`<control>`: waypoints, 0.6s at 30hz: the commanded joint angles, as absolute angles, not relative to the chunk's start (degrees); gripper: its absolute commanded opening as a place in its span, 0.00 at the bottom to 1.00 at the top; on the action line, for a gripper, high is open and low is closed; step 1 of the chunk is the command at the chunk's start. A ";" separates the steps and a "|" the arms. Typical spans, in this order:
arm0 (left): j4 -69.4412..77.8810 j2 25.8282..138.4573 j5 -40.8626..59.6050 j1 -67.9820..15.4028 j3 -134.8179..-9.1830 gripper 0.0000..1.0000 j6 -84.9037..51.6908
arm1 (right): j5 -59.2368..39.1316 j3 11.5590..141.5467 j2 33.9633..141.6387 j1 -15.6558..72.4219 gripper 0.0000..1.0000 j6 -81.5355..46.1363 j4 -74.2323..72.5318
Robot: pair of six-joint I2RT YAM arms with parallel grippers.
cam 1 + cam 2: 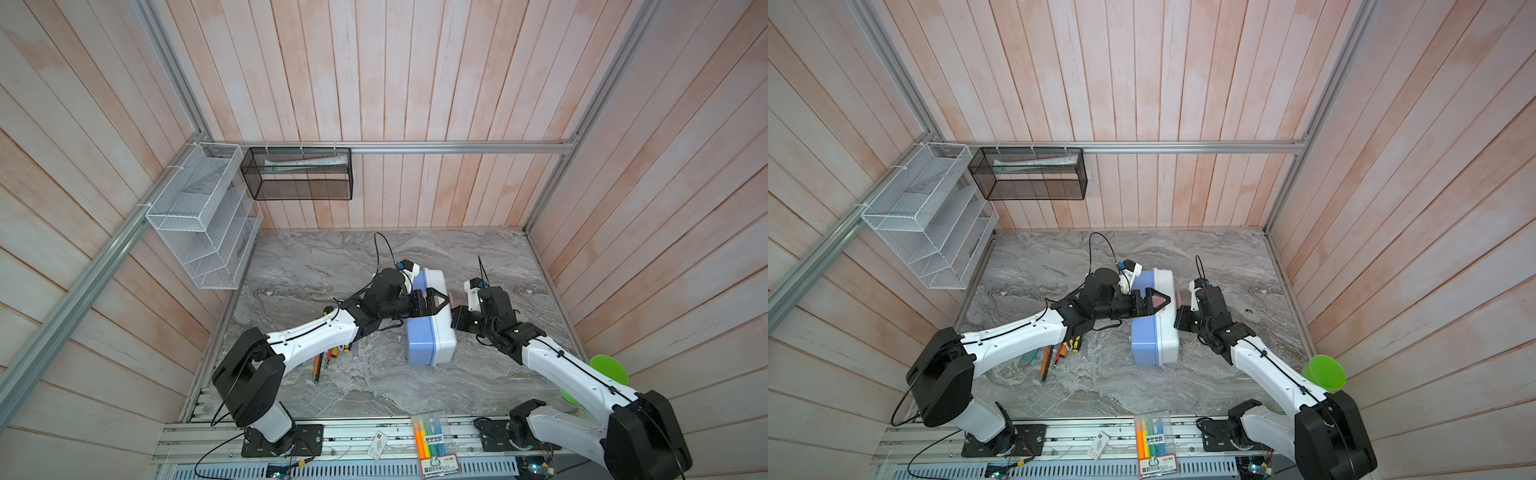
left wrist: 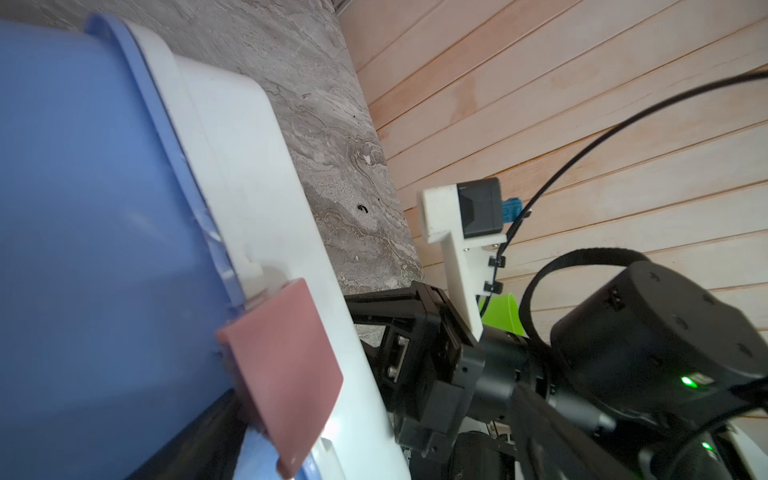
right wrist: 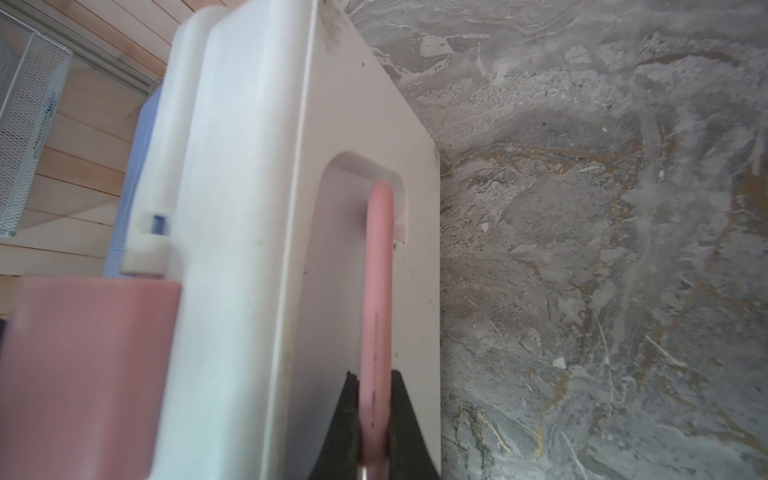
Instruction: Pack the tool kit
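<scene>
**Kit not packed: tools out, case on its side**

1 case [image 1: 432,332] lay on its side mid-bench [image 1: 332,257], white lid facing right, blue base left. R claw [image 3: 375,419] was pinched tight on the pink handle [image 3: 380,270]. L claw [image 1: 440,300] gaped wide at the pink latch [image 2: 286,365], gripping nothing. Loose tools [image 1: 1054,353] lay just left of the case, partly under the L arm: at least 4 seen, maybe more hidden. Probably early stage. Left to do: open case, load tools, shut & latch. Contents inside: couldn't tell.
</scene>
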State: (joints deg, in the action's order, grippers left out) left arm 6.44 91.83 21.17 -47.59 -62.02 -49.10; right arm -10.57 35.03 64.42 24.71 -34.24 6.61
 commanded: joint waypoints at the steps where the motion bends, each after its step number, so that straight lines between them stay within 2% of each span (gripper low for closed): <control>1: 6.59 92.00 25.43 -49.31 -58.99 1.00 -49.10 | -12.08 37.19 63.97 26.02 0.00 -32.27 4.82; 8: -0.30 86.34 17.59 -47.30 -59.23 1.00 -43.86 | -9.69 38.11 60.43 25.96 0.00 -31.92 5.45; 18: -4.35 74.46 10.15 -40.21 -51.45 1.00 -38.13 | -8.58 42.85 58.11 26.94 0.00 -31.71 7.92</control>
State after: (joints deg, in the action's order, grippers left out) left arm -1.98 76.84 13.82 -40.36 -53.60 -41.69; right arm -10.02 39.79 59.18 26.15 -32.91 10.11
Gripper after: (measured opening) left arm 0.998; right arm 0.086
